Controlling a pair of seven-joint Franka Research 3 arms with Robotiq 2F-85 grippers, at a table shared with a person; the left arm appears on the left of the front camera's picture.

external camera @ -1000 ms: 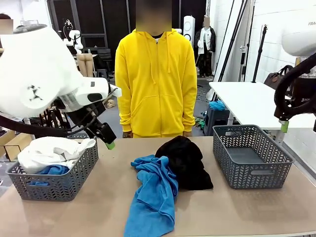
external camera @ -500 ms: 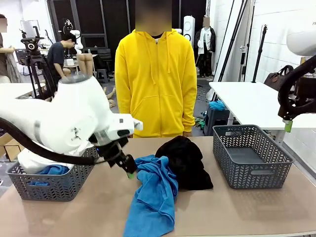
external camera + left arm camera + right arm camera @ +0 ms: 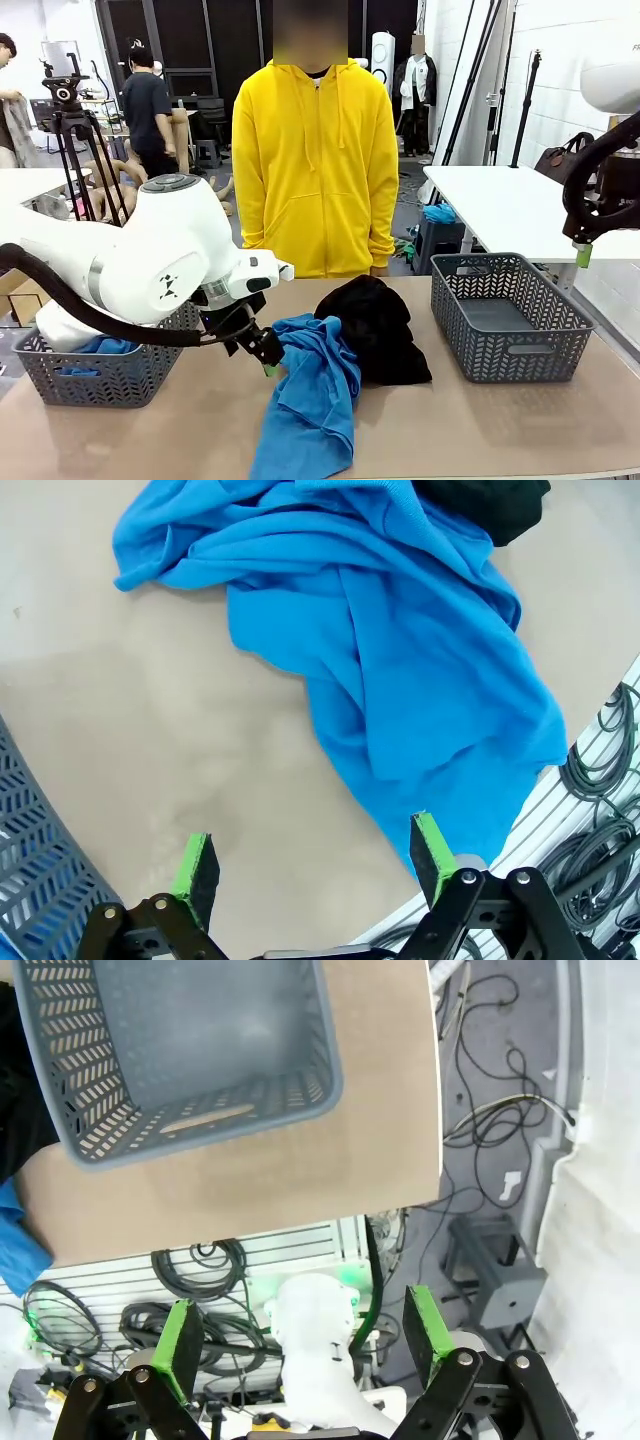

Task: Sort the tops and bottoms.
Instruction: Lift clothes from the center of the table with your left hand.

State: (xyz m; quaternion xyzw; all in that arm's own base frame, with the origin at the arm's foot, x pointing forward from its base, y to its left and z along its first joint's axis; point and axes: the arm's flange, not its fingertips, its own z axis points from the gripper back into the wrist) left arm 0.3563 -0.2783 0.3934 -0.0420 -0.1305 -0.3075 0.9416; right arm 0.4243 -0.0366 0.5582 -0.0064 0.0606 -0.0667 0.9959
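Tan tabletop (image 3: 500, 430) carries two grey baskets. The left basket (image 3: 110, 375) holds a white shirt (image 3: 60, 325) and a blue top (image 3: 105, 345), so it likely serves for tops. The right basket (image 3: 520, 350) is bare, probably meant for bottoms. A crumpled blue shirt (image 3: 310, 400) sprawls mid-table, touching the bunched black bottoms (image 3: 380, 325) behind it. The left claw (image 3: 268, 362), fingers apart and empty, hangs low at the shirt's edge, seemingly lined up to grab it. The right claw (image 3: 300, 1320), also apart, waits high by the right basket.
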